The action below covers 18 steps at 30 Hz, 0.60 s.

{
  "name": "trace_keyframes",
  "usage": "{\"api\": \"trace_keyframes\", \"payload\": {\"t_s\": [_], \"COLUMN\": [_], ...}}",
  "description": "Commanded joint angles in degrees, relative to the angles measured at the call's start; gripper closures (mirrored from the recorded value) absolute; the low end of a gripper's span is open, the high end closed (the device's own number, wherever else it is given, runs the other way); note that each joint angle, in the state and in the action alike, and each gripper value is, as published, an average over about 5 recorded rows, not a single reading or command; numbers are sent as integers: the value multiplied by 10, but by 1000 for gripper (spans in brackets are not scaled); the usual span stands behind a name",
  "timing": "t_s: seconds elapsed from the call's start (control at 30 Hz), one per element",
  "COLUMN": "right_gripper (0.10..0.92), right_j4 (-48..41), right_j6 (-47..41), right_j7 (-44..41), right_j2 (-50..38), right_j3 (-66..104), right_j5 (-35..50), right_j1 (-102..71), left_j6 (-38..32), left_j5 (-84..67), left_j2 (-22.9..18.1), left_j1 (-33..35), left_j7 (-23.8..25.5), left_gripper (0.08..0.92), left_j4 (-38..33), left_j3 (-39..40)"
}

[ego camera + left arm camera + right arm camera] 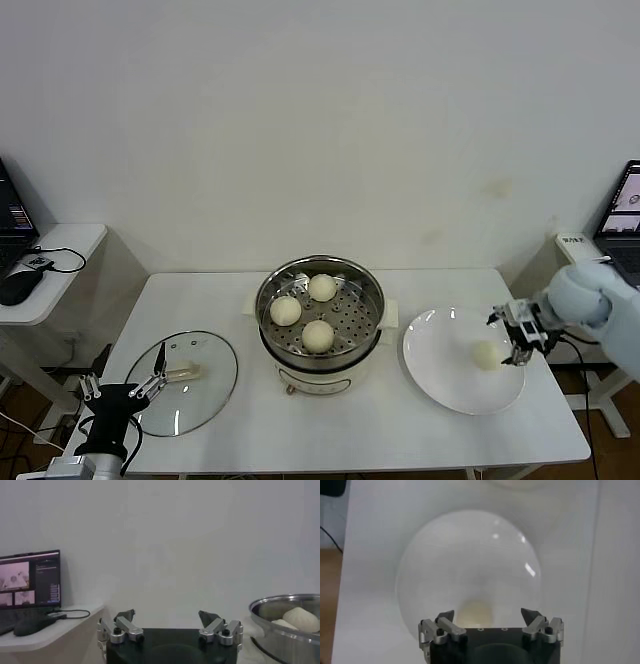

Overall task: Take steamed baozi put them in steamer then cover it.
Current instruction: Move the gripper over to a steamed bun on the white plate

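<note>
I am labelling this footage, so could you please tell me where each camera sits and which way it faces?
Head view: high on the robot, looking down at the table; both arms show, left gripper by the lid, right gripper at the plate.
Left wrist view: low behind the open left gripper, facing the wall, steamer alongside.
Right wrist view: above the open right gripper, facing down at the plate and bun.
Shared: head and right wrist views both show that bun.

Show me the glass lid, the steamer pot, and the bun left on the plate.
glass lid [205,385], head view, clear glass beside the handle
steamer pot [372,305], head view, right steel wall
bun [486,355], head view, its top
</note>
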Motion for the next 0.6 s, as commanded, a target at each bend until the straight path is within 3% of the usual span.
{"api": "trace_keyframes", "payload": {"t_s": [0.03,0.6], "right_gripper": [203,203], "right_j4": [-75,-130], "right_j6": [17,16], "right_j7": [9,34], "right_j2": [40,110], "right_j3": [82,79], "right_j5": [-70,-82], "right_j1": [-108,-88], "left_j6": [0,0], "left_j5": [0,0], "left_j2": [-1,0], "left_j1": [2,-5], "left_j7": [0,0], "left_gripper": [177,177], "left_j4": [0,8], "left_j3": [-4,-4]}}
